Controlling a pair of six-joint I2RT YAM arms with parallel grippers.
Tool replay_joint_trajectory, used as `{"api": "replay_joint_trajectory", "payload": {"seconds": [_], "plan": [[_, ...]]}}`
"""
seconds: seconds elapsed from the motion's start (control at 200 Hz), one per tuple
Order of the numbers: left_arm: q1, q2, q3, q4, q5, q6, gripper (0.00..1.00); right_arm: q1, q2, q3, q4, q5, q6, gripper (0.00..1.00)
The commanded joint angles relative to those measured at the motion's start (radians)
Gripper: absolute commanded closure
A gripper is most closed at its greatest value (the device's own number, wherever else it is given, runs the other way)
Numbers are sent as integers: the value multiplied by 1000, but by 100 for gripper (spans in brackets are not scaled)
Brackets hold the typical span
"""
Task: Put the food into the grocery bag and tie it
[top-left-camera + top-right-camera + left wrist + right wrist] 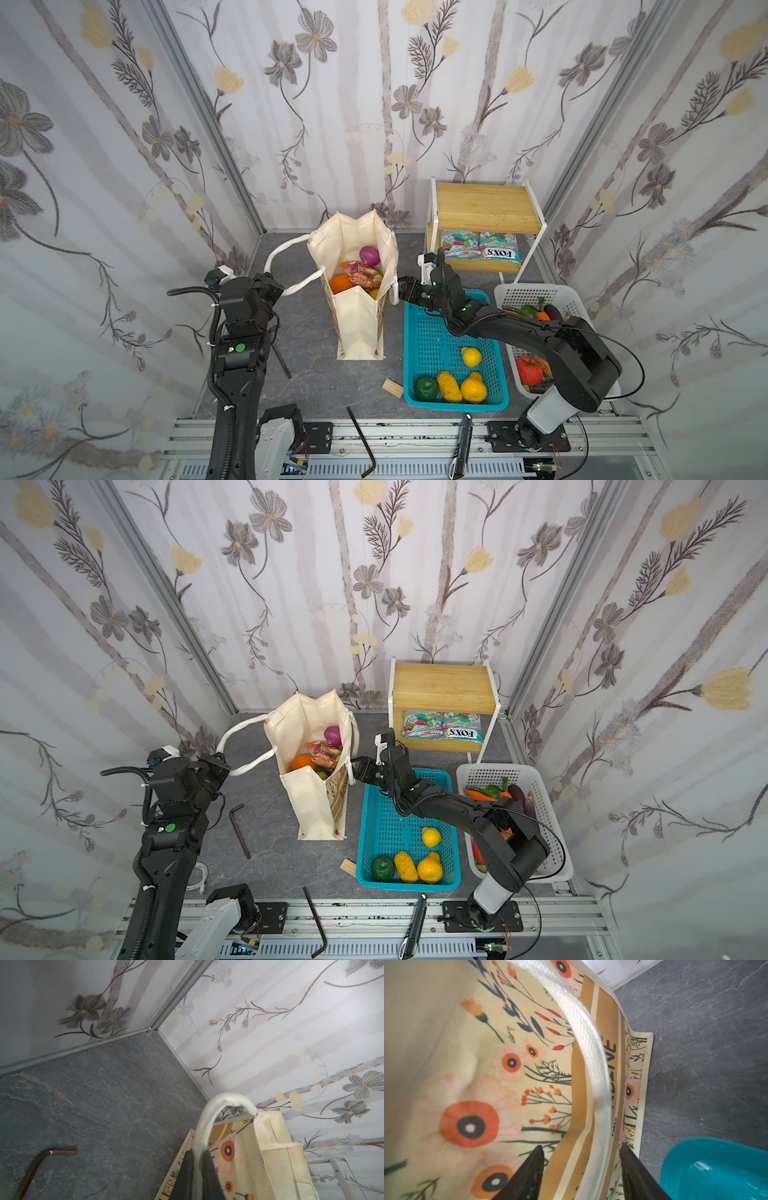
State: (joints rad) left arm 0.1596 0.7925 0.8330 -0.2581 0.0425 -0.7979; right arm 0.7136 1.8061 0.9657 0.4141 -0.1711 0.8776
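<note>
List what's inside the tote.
An onion, a crinkly packet and an orange show in the tote. A yellow bit peeks beside them, unidentifiable. Anything beneath is covered by them and the near wall.

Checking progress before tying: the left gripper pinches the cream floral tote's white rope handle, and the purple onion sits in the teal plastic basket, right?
No: the purple onion lies inside the cream floral tote, as both top views show. The rest holds.

FOX'S on a packet (498, 248); PARIS and, seemingly, LINE on the bag (578, 1088).
</note>
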Motion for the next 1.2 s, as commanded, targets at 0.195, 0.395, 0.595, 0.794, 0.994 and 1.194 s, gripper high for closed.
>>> {"api": "replay_joint_trajectory", "payload": {"seconds": [0.195,0.395,0.595,0.794,0.994,1.194], "plan": [[-3,0,-11,22,-13,-17,100,-4,88,33,150,-77,44,40],[-3,0,-18,25,-6,-23,100,-6,143,29,266,-129,87,58],[-5,2,-15,28,-9,-16,100,-4,104,16,218,-74,44,100],[-6,9,54,25,-35,95,100,-1,-91,-27,-64,174,-90,100],[-6,35,98,27,-18,73,100,-3,-198,-24,-221,277,-177,100],[-4,10,77,25,-84,65,100,3,-126,11,-174,91,-150,40]]}}
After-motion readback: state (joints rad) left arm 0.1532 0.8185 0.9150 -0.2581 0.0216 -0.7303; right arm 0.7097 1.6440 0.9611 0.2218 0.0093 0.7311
